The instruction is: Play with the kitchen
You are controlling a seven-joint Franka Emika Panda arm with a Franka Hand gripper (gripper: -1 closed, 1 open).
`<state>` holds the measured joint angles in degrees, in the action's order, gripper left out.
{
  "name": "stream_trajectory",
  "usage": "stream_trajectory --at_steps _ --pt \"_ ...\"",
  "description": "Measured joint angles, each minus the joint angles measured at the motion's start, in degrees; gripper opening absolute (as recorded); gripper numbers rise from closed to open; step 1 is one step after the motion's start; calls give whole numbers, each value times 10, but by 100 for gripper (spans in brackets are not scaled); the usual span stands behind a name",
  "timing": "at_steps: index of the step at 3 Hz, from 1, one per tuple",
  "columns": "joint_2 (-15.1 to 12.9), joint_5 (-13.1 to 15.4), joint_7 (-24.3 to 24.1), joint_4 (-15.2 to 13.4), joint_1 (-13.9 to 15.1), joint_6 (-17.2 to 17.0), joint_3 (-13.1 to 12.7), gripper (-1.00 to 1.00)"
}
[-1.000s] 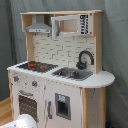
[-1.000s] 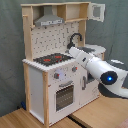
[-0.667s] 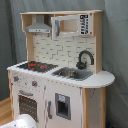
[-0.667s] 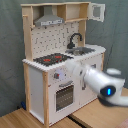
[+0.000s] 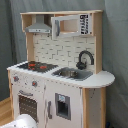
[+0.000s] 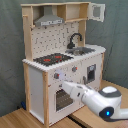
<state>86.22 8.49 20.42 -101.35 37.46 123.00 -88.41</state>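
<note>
— What's in front of you?
— One kitchen (image 6: 60,65) on the wooden floor (image 6: 20,119), one arm (image 6: 100,100) reaching its oven door (image 6: 62,97).
— The hand?
— I can't tell its grip.

The first exterior view stands in front of the kitchen (image 5: 60,70) and a little toward its sink end, facing it about level, so the sink side runs off toward the first exterior view's right. The second exterior view looks from round the hob corner, somewhat lower, with the arm (image 6: 102,102) close in the foreground. Both exterior views share the upper kitchen front, counter and hood.
</note>
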Motion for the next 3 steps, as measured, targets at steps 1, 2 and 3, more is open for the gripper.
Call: stream_trajectory --at_steps 1,2,3 --pt "-2 12 14 -25 -1 57 -17 100" --pt "-10 13 49 -51 -2 102 -2 100" --pt "-16 13 79 -84 -4 153 6 100"
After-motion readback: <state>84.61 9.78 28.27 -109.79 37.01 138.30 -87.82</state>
